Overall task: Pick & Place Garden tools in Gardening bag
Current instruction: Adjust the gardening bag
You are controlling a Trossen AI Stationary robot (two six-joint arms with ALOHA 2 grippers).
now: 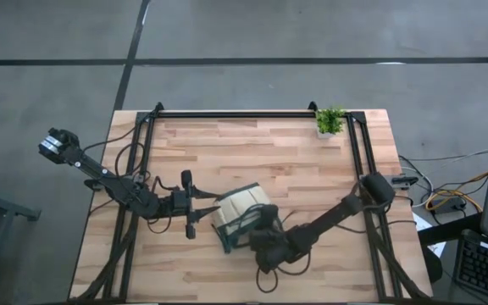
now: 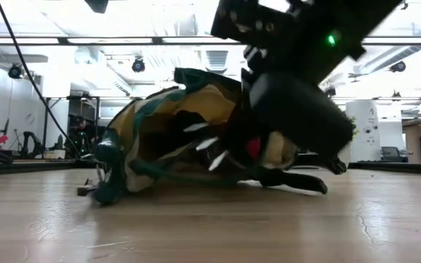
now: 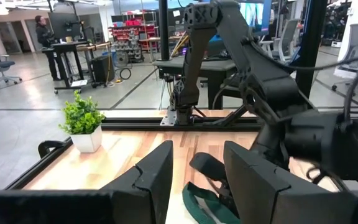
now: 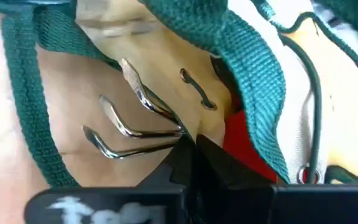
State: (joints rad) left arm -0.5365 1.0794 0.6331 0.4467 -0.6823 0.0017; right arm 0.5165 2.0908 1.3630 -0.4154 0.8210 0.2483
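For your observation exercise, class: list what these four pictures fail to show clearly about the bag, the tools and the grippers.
- Gardening bag, high view: contents hidden by its canvas side and the right arm.
- Rake, right wrist view: handle hidden behind the right gripper.
- Red item: partly covered by trim, identity unclear.

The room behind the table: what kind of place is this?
Probably a robotics lab or workshop. Red storage shelves hold equipment, a person stands at a raised desk, and two dark robot arms work over a pale wooden table.
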